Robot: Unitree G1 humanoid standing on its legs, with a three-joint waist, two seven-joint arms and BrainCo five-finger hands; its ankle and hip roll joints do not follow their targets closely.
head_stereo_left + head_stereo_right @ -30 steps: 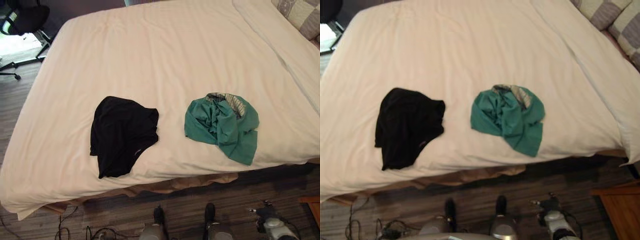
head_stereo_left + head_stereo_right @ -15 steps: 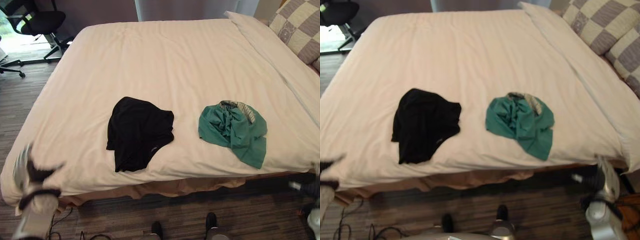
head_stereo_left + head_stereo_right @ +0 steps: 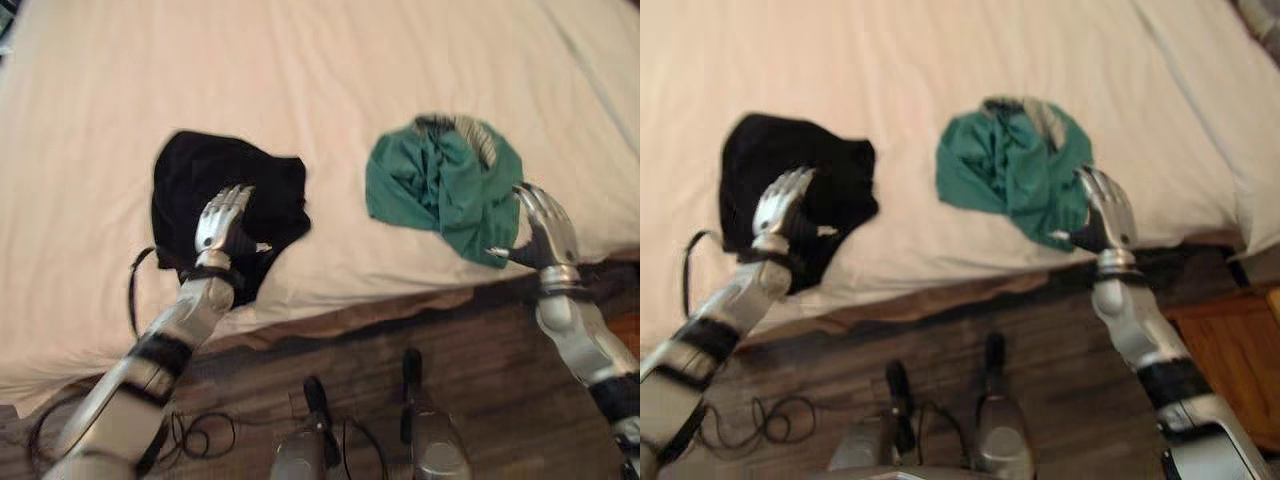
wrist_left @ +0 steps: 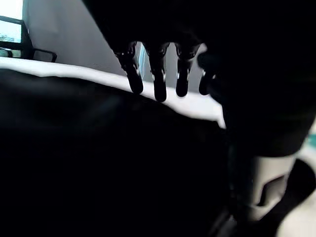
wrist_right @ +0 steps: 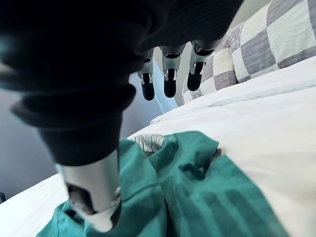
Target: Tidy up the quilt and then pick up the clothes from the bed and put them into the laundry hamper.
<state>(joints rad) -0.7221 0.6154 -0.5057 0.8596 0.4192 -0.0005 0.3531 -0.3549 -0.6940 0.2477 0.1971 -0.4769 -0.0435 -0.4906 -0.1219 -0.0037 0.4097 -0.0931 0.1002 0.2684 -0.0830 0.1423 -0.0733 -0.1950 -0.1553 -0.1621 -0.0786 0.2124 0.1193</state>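
Bedding covers most of the scene: a pale cream quilt point(image 3: 330, 70) lies smooth across the bed, with only faint creases, and its near edge hangs over the side above a tan bed skirt point(image 3: 380, 315). Below that runs a dark wood-grain floor point(image 3: 500, 390). At the far right of the bed a second white layer point(image 3: 1210, 110) runs toward the head, and the right wrist view shows grey-and-cream checked pillows point(image 5: 276, 39) stacked there against a pale wall.

Two garments rest on the quilt near its front edge, well apart from each other. The black garment point(image 3: 200, 185) lies crumpled toward the robot's left; the green garment point(image 3: 440, 180), bunched with a striped lining showing at its far side, lies toward the right.

The left hand point(image 3: 222, 222) hovers over the near part of the black garment, fingers straight and relaxed, holding nothing; its wrist view shows the dark tips just above the black cloth. The right hand point(image 3: 1105, 215) is at the near right edge of the green garment, fingers extended and spread, thumb out to the side, nothing grasped.

A wooden piece of furniture point(image 3: 1230, 360) stands on the floor at the right.
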